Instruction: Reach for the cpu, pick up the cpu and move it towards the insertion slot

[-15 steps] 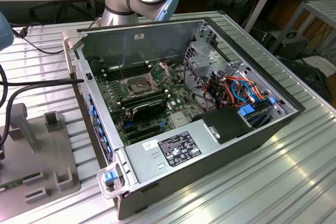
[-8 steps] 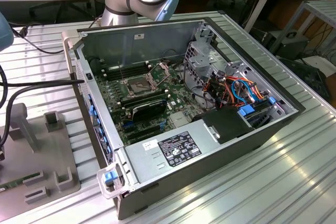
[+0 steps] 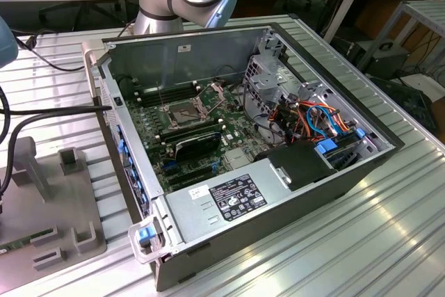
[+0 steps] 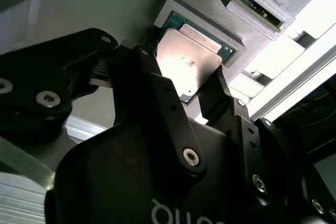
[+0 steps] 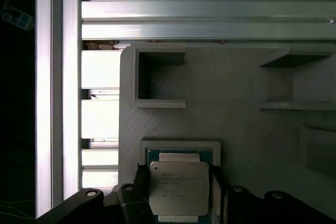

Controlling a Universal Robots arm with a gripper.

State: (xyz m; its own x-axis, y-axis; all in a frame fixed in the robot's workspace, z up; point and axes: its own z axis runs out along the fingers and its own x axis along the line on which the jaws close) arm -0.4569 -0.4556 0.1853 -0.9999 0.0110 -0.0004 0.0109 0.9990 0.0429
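A: Gripper [image 4: 185,71] status?
B: Pressed in on the cpu [image 4: 191,56] from two opposite sides. In the second wrist view both black fingers [image 4: 148,64] sit against its edges, no gap seen. So it's pinching the cpu.
A: Where's the cpu exactly?
B: At the square pocket [image 5: 181,144] of the grey tray [image 5: 236,103]. Silver lid faces up, w/ the green board edge showing round it. Can't tell if it's resting in the pocket or raised a touch. Both wrist views agree on the rest.
A: And the socket [image 3: 186,110]?
B: Inside the open computer case [image 3: 334,193], on the green board. Silver frame, dull centre, w/ the bracket [image 3: 217,90] tilted up at its far side. The black heatsink [image 3: 198,142] is just beside it, on the camera's side.
A: Tray vs. case?
B: In the exterior view the tray lies on the ribbed metal table [image 3: 389,241], beside the case at the exterior view's left. Cpu and socket are well apart.
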